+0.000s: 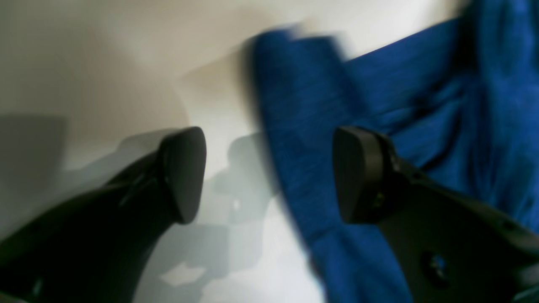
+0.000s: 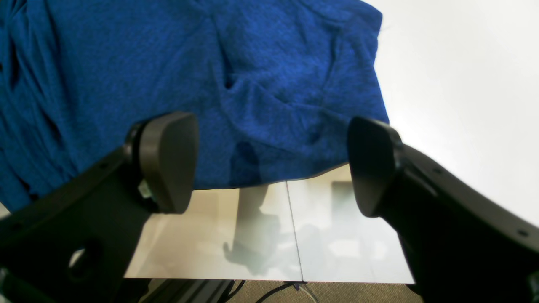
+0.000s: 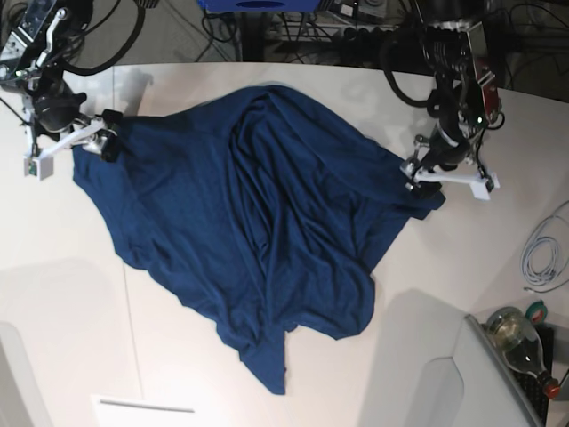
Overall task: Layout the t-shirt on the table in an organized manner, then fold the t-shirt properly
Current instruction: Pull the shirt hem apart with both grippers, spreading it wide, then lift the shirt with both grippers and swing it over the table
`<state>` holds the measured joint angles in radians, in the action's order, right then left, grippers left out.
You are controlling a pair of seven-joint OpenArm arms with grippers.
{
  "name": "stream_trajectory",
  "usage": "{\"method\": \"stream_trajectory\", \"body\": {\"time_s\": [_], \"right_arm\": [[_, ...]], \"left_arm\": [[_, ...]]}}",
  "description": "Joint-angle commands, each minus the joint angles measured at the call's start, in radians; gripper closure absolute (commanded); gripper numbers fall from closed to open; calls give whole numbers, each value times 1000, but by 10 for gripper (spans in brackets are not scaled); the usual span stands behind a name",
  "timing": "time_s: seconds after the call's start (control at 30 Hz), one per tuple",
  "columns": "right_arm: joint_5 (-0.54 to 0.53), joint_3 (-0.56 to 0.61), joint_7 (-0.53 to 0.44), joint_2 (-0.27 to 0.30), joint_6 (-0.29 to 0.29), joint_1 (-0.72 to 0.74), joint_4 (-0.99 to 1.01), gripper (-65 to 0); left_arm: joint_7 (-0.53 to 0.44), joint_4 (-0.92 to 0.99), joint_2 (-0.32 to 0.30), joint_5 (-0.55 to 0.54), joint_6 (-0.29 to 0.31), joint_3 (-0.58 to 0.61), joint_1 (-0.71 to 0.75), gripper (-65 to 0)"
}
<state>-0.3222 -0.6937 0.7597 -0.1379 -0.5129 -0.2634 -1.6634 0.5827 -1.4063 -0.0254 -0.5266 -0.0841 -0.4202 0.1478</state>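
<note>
The dark blue t-shirt (image 3: pixel 249 213) lies spread and wrinkled across the white table (image 3: pixel 462 267). At the shirt's right-hand corner in the base view, my left gripper (image 3: pixel 416 171) is down at the table. Its wrist view is blurred but shows the left gripper (image 1: pixel 269 168) open, with the t-shirt (image 1: pixel 379 84) edge running between the fingers and nothing pinched. My right gripper (image 3: pixel 108 140) is at the shirt's left-hand corner. There the right gripper (image 2: pixel 271 160) stands wide open with the t-shirt (image 2: pixel 168 63) hem running between its fingers.
A glass bottle (image 3: pixel 516 334) and a coiled white cable (image 3: pixel 542 258) sit at the right edge. Dark cables (image 3: pixel 356 27) crowd the far side. The table's edge (image 2: pixel 252 278) with floor below shows in the right wrist view.
</note>
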Motion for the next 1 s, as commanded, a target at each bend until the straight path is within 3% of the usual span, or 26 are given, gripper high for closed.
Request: {"method": "stream_trajectory", "body": {"time_s": [0.0, 0.23, 0.4, 0.53, 0.63, 0.83, 0.87, 0.93, 0.97], "right_arm": [[-15, -2, -18, 5, -10, 6, -22, -509], [-13, -2, -18, 5, -10, 6, -22, -509], [-13, -2, -18, 5, -10, 8, -22, -509], [-13, -2, -18, 5, -8, 9, -22, -509], [-13, -2, -18, 5, -6, 9, -22, -509], [-15, -11, -18, 25, -5, 9, -17, -509], [-15, -13, -19, 25, -5, 9, -21, -509], [-16, -16, -21, 25, -3, 9, -22, -509], [-19, -21, -21, 25, -3, 6, -22, -512]], "left_arm": [[-11, 12, -12, 3, 0, -4, -15, -426], [-13, 134, -32, 3, 0, 4, -66, -421], [-85, 186, -34, 3, 2, 5, -69, -339], [-146, 249, -72, 1, 2, 106, -70, -273], [-194, 289, -77, 1, 2, 148, -70, -268], [-200, 305, -77, 0, 2, 154, -70, -248], [-200, 305, -77, 0, 2, 154, -70, -201], [-198, 299, -77, 0, 2, 154, -70, -21], [-198, 295, -77, -3, 2, 154, -70, 0]]}}
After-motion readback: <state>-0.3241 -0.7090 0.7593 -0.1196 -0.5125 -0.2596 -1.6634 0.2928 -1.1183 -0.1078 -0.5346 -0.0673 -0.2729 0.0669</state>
